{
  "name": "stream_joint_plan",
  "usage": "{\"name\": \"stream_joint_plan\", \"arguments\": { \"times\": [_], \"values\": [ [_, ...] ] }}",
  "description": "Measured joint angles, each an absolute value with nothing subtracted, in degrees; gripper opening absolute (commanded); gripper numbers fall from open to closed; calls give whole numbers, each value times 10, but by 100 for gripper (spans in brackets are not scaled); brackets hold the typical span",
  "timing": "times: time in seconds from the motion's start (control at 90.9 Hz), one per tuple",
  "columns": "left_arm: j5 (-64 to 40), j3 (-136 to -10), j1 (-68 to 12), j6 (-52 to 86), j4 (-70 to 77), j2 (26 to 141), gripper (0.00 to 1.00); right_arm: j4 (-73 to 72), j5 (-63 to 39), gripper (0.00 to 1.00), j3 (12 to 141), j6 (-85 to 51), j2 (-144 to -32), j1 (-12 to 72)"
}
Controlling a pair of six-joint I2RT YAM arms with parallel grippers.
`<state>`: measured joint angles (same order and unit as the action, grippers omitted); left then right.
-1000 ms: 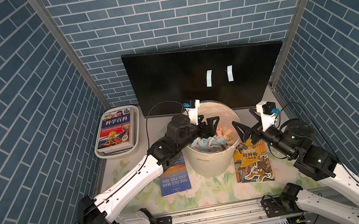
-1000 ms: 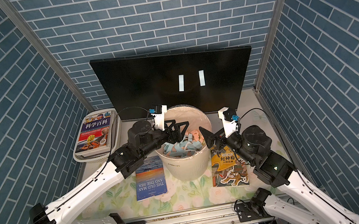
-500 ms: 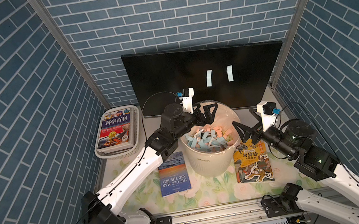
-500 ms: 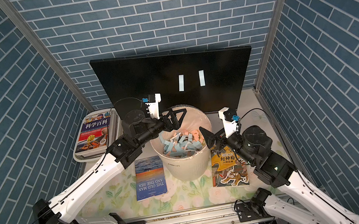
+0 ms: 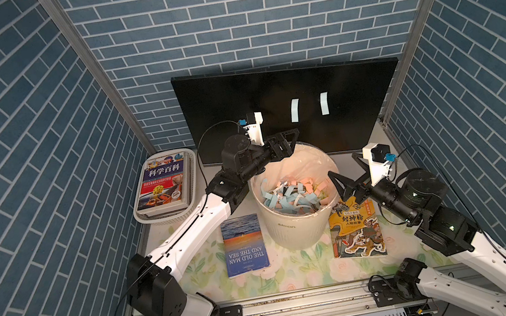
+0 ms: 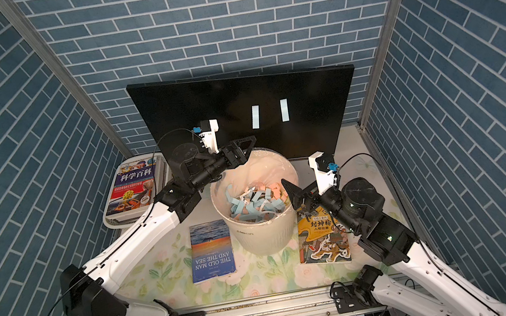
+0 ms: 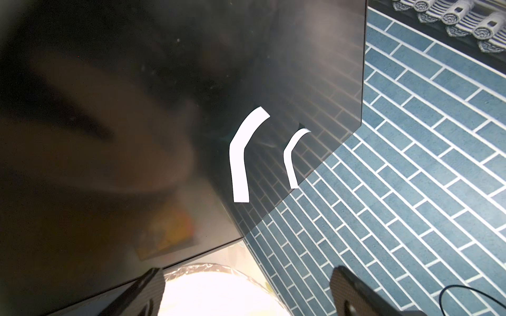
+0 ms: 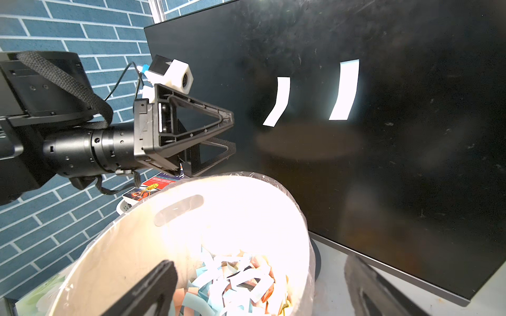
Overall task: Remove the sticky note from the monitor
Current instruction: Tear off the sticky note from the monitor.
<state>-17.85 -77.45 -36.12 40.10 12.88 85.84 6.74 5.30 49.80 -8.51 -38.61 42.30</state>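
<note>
The black monitor (image 5: 235, 99) leans at the back wall. Two pale sticky notes (image 5: 295, 110) (image 5: 324, 103) are stuck side by side on its screen; in the left wrist view they show as curled strips (image 7: 242, 158) (image 7: 291, 156). My left gripper (image 5: 293, 141) is open and empty above the back rim of the white bin (image 5: 292, 235), close in front of the screen, below and left of the nearer note. My right gripper (image 5: 340, 163) hangs open and empty over the bin's right rim. The bin holds several blue, pink and white notes.
A white basket (image 5: 147, 218) with a book stands at the left. A blue book (image 5: 243, 245) and a yellow book (image 5: 358, 231) lie flat on the floral mat on either side of the bin. Brick walls close in on three sides.
My left gripper has risen from over the bin's mouth and moved back toward the screen, its jaws opening a little wider. The right arm has stayed still.
</note>
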Motion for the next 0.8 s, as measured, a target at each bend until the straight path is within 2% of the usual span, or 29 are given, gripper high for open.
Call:
{"name": "stream_joint_plan", "arguments": {
  "times": [0.583, 0.715, 0.803],
  "values": [
    [-194, -864, -356, 443, 152, 955, 97, 67, 53, 100, 496, -85, -375, 423],
    [-196, -874, -354, 450, 152, 966, 93, 65, 53, 100, 493, -85, -372, 423],
    [-198, -882, -354, 455, 154, 971, 86, 65, 54, 100, 489, -85, -370, 423]
  ]
}}
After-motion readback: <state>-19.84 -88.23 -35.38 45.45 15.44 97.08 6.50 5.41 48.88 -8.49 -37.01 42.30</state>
